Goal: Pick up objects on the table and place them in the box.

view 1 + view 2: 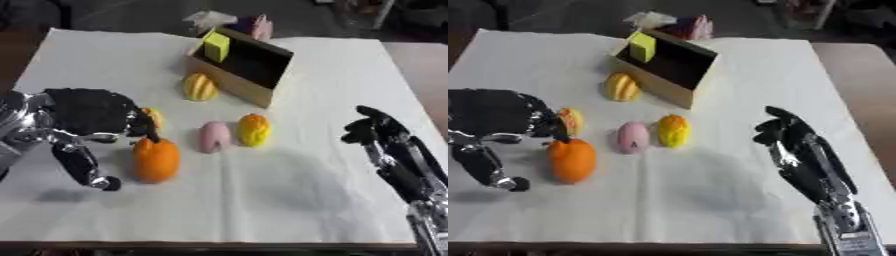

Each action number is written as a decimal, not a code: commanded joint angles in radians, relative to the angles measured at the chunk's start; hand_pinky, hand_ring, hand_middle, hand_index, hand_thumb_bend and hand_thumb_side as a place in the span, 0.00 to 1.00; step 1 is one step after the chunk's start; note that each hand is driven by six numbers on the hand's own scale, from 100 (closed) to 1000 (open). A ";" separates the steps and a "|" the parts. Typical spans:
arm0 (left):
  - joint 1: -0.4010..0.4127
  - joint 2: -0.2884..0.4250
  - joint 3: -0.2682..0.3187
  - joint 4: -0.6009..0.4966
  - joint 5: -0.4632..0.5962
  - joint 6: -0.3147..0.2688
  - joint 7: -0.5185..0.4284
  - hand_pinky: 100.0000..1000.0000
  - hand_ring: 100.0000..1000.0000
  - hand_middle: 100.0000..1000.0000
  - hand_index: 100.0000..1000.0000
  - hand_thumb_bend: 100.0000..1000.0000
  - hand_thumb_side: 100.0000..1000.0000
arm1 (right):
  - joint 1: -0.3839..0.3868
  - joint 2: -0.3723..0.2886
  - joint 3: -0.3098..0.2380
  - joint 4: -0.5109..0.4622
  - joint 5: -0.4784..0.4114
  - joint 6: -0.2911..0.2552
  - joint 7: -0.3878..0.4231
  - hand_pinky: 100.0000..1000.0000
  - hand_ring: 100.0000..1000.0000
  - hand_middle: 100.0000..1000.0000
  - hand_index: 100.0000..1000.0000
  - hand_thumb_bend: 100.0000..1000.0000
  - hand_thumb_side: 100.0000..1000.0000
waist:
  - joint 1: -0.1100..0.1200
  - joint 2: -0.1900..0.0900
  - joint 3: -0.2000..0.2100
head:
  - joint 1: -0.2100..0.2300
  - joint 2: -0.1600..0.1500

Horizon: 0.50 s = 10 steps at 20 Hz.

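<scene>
An orange pumpkin-like fruit lies on the white cloth at the left front. My left hand hovers over and beside it, fingers spread around it without closing, thumb hanging down to its left. A small orange-yellow piece sits just behind the fingers. A pink egg-shaped piece and a yellow corn-like piece lie mid-table. A yellow striped fruit rests by the cardboard box, which has a yellow block at its rim. My right hand hovers open at the right.
The table is covered with a white cloth. Behind the box lie a pink-purple object and a pale crumpled item. The table's front edge runs close below my arms.
</scene>
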 commanded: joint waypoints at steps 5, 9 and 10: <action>-0.037 -0.040 -0.001 0.065 -0.109 -0.101 -0.031 0.81 0.80 0.77 0.89 0.51 0.37 | -0.007 -0.003 0.001 -0.016 -0.007 -0.001 0.004 0.66 0.59 0.60 0.88 0.00 0.51 | 0.003 -0.013 -0.006 | -0.001 0.004; -0.040 -0.071 -0.010 0.110 -0.139 -0.114 -0.015 0.81 0.80 0.77 0.88 0.49 0.36 | -0.008 -0.001 0.002 -0.016 -0.008 0.000 0.005 0.66 0.59 0.60 0.88 0.00 0.51 | 0.001 -0.013 -0.010 | 0.001 0.004; -0.041 -0.077 -0.012 0.123 -0.141 -0.119 -0.015 0.81 0.80 0.77 0.88 0.48 0.36 | -0.008 0.000 0.002 -0.016 -0.009 0.000 0.005 0.66 0.59 0.60 0.88 0.00 0.51 | 0.001 -0.013 -0.011 | 0.001 0.004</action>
